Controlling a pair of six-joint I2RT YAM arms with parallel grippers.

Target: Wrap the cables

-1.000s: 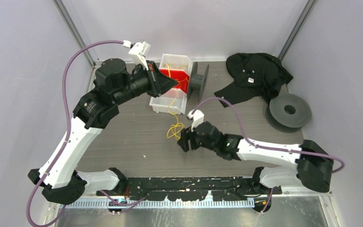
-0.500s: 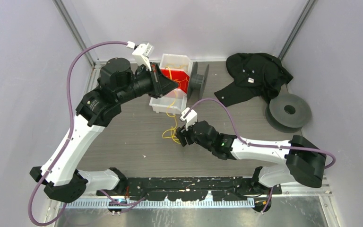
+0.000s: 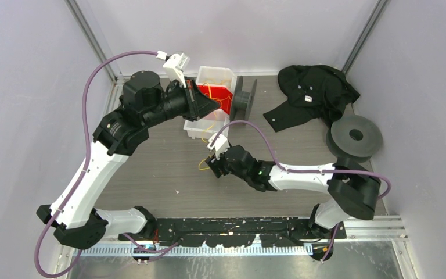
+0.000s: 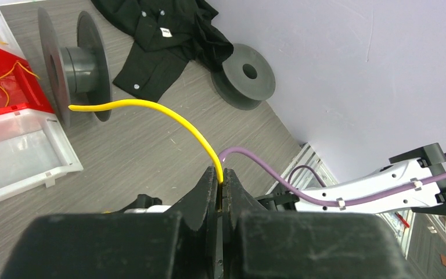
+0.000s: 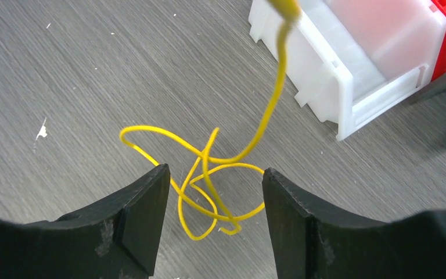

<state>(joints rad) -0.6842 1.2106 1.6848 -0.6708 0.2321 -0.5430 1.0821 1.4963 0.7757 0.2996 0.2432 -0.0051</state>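
One yellow cable [image 4: 151, 106] is pinched between the shut fingers of my left gripper [image 4: 222, 176] and arcs up and left to a free end near the upright spool [image 4: 72, 64]. In the top view the left gripper [image 3: 213, 105] hovers over the bins. The same cable drops to the table and ends in loose loops [image 5: 204, 158]. My right gripper [image 5: 215, 170] hangs open just above those loops, a finger on either side, touching nothing. From above, the right gripper [image 3: 213, 165] hides most of the loops [image 3: 201, 167].
A white bin [image 3: 200, 129] and a red bin [image 3: 225, 100] holding more yellow cable stand at the back centre, the upright spool [image 3: 244, 99] just to their right. A black cloth [image 3: 313, 90] and a flat grey spool [image 3: 355, 136] lie at the right.
The right gripper has moved left and slightly away from the arm bases, now over the loops, staying open. The left gripper has barely moved and keeps its hold on the cable.
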